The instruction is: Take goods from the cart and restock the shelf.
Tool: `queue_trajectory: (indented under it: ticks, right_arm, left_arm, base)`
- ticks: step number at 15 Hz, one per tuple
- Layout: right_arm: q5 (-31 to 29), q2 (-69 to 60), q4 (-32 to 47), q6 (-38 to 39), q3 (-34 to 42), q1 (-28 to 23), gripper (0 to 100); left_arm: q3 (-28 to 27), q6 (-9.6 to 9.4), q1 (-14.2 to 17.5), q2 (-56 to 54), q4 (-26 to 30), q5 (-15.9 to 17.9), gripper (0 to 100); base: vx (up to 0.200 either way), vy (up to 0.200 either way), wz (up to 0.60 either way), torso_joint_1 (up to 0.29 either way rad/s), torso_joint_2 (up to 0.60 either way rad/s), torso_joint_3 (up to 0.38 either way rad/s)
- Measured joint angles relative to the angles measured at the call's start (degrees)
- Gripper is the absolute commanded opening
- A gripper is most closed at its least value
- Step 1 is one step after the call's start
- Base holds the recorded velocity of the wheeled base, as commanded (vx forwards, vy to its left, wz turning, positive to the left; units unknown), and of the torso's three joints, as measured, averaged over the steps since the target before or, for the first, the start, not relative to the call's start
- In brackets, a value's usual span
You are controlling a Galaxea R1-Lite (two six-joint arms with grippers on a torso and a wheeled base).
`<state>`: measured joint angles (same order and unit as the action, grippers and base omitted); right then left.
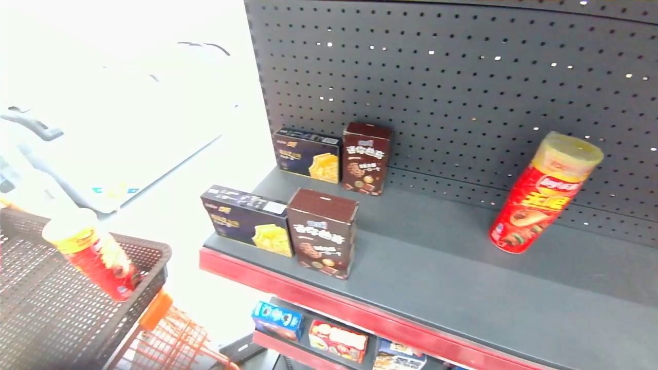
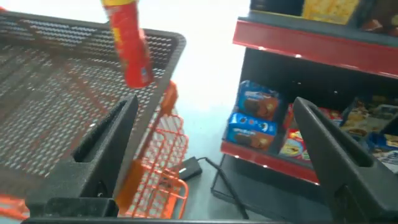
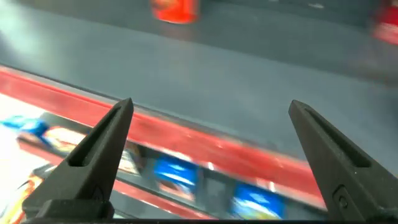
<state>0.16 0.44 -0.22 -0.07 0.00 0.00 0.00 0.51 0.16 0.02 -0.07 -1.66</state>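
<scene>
Aslant, perhaps, in the cart basket (image 1: 41, 318): one red can (image 1: 95, 254).

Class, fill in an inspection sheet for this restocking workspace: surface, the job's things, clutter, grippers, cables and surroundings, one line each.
Surface: grey shelf with a red front edge.
Job's things: red chip can in the cart basket, against its wall; second chip can on the shelf's right, near the back.
Clutter: nothing seen; dark blue boxes and brown boxes stand in two pairs on the shelf's left.
Grippers: left gripper open beside the cart; right gripper open in front of the shelf edge; neither holds anything.
Cables: black cable on the floor below the cart.
Surroundings: pegboard behind the shelf; lower shelf stocked with packs.
</scene>
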Motion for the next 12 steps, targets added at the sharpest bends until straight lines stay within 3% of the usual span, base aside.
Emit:
queue_trajectory:
  ticks: [12]
  right_arm:
    - [-0.1, 0.0, 0.0, 0.0, 0.0, 0.0, 100]
  left_arm:
    - [0.0, -0.02, 0.0, 0.0, 0.0, 0.0, 100]
  base:
    - [0.000, 0.000, 0.00, 0.000, 0.00, 0.000]
